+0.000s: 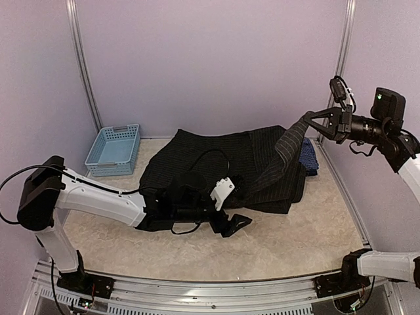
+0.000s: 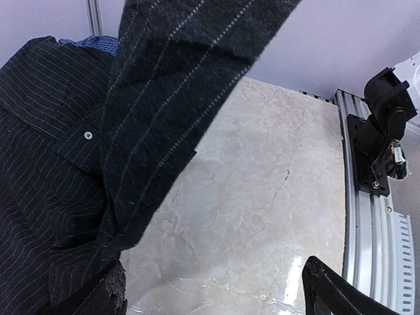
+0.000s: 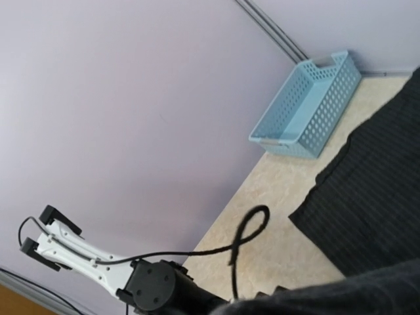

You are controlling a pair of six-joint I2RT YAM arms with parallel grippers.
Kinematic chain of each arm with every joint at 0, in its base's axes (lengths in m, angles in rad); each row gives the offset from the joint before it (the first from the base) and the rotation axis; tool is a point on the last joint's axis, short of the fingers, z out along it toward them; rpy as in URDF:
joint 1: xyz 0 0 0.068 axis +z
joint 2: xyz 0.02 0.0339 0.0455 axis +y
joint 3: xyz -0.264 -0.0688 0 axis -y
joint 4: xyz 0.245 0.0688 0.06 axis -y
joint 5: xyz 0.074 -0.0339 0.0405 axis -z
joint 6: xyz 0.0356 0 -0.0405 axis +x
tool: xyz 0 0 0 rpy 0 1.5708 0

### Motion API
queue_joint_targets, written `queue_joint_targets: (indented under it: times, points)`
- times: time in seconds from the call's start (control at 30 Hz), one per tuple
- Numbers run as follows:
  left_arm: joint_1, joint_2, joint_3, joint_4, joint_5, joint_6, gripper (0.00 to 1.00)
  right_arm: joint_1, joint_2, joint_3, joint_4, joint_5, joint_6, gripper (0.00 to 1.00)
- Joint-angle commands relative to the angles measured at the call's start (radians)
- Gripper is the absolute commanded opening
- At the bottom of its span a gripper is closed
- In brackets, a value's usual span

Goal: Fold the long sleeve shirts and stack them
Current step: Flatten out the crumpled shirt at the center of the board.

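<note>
Found black pinstripe shirt [image 1: 216, 164] spread unfolded across the middle of the counter [image 1: 262, 249]. Found one sleeve [image 1: 285, 147] raised off the body and drawn up to the right, its end pinched in the closed right claw [image 1: 308, 119]. Noted blue check shirt [image 1: 310, 156] at the right rear, partly tucked under the black one, only a corner showing. Noted left claw [image 1: 231, 223] low at the near edge of the black garment, jaws wide apart, gripping nothing. Noted light blue basket [image 1: 115, 149] at the left rear, apart from both garments.

Judged soft, light and limp: hangs as a slack band between claw and body, sags wherever unsupported, keeps no shape of its own. Judged weave slightly rough, so unlikely to slip from a firm pinch, yet likely to drag the layer beneath along the counter. Flagged small button [image 2: 88, 135] on the front as a possible snag point.

Recommend taking hold at edges and corners: cuff, shoulder seam, hem corner, pinching a single layer only. Recommend a second hold by the left claw near the hem or shoulder to pin the body during the sleeve fold. Unable to tell depth of cloth inside the right pinch
</note>
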Motion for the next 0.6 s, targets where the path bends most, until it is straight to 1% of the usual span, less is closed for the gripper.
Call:
queue_joint_targets:
  times: [0.0,0.13,0.27,0.4,0.53,0.57]
  points:
    - [-0.025,0.002,0.031,0.024,-0.161,0.089,0.88,0.005,-0.041,-0.040,0.022,-0.003,0.010,0.00]
    - [-0.029,0.005,0.037,0.061,-0.226,0.110,0.89,0.020,-0.036,-0.077,0.012,0.033,-0.011,0.00]
    - [-0.029,0.017,0.032,0.085,-0.242,0.110,0.89,0.062,0.001,-0.120,0.049,0.058,-0.022,0.00]
    - [-0.029,0.005,-0.020,0.087,-0.286,0.073,0.89,0.119,0.086,-0.129,0.087,0.101,-0.058,0.00]
    - [-0.016,-0.029,-0.084,0.067,-0.342,0.035,0.89,0.134,0.216,-0.124,0.108,0.149,-0.120,0.00]
    - [-0.010,-0.033,-0.094,0.054,-0.350,0.003,0.89,0.134,0.255,-0.120,0.110,0.163,-0.137,0.00]
